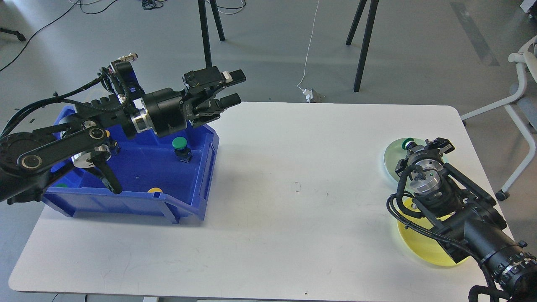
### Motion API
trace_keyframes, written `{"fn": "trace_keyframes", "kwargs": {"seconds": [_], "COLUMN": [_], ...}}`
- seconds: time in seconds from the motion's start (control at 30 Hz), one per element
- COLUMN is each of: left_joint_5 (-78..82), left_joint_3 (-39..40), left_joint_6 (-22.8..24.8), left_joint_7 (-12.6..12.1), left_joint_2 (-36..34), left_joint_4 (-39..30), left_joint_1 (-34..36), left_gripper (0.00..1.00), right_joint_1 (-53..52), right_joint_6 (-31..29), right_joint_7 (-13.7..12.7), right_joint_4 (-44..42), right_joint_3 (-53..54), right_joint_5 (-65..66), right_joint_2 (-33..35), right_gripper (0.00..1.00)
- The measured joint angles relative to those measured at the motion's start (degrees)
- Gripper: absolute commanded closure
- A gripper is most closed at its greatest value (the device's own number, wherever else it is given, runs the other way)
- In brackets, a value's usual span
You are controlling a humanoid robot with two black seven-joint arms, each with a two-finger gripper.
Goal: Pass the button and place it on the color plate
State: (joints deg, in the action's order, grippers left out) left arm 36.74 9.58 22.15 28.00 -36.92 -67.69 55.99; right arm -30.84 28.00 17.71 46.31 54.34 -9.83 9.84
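My right gripper (414,148) is open low over the pale green plate (391,156) at the table's right side; a green-capped button is beside it, and whether the button touches the plate I cannot tell. A yellow plate (421,248) lies in front of it, partly hidden by my right arm. My left gripper (232,88) is open and empty, raised above the back right corner of the blue bin (138,204). Another green button (179,144) stands in the bin.
A yellow button (155,190) peeks over the bin's front wall. The white table (293,188) spans the view. Black tripod legs (364,46) stand behind the table and a white chair (522,96) is at the right.
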Motion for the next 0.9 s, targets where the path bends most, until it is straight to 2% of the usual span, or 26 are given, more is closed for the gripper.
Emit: {"fn": "trace_keyframes", "kwargs": {"seconds": [0.17,0.3,0.47,0.57,0.67,0.8,0.83,0.9], "left_joint_5": [0.0,-0.7,-7.8,-13.5,-19.0,-26.7,-28.3,-30.8], "left_joint_3": [0.0,0.0,0.1,1.1,4.2,10.0,11.5,14.7], "left_joint_6": [0.0,0.0,0.2,2.8,5.3,5.8,5.8,5.8], "left_joint_7": [0.0,0.0,0.0,0.0,0.0,0.0,0.0,0.0], "left_joint_2": [0.0,0.0,-0.3,-0.3,-0.3,-0.1,-0.1,0.1], "left_joint_4": [0.0,0.0,0.7,2.8,6.9,16.2,18.5,22.9], "left_joint_1": [0.0,0.0,-0.1,-0.3,-1.3,-3.8,-4.3,-5.6], "left_gripper": [0.2,0.18,0.17,0.16,0.13,0.09,0.08,0.07], "right_joint_1": [1.2,2.4,2.5,2.5,2.6,3.2,3.1,2.4], "right_joint_6": [0.0,0.0,-0.4,-10.0,-26.2,-46.5,-50.5,-54.4], "right_joint_7": [0.1,0.3,0.3,0.4,0.7,0.8,0.8,0.8], "right_joint_4": [3.5,10.7,23.1,26.9,28.2,28.4,28.3,28.0], "right_joint_3": [0.9,-1.0,-6.7,-7.4,-6.5,-4.0,-3.9,-3.9], "right_joint_5": [0.0,1.2,6.8,8.6,8.9,8.5,8.4,8.4], "right_joint_2": [0.0,1.6,10.1,14.6,18.5,21.3,21.9,22.7], "right_gripper": [0.02,0.02,0.02,0.02,0.02,0.02,0.02,0.02]}}
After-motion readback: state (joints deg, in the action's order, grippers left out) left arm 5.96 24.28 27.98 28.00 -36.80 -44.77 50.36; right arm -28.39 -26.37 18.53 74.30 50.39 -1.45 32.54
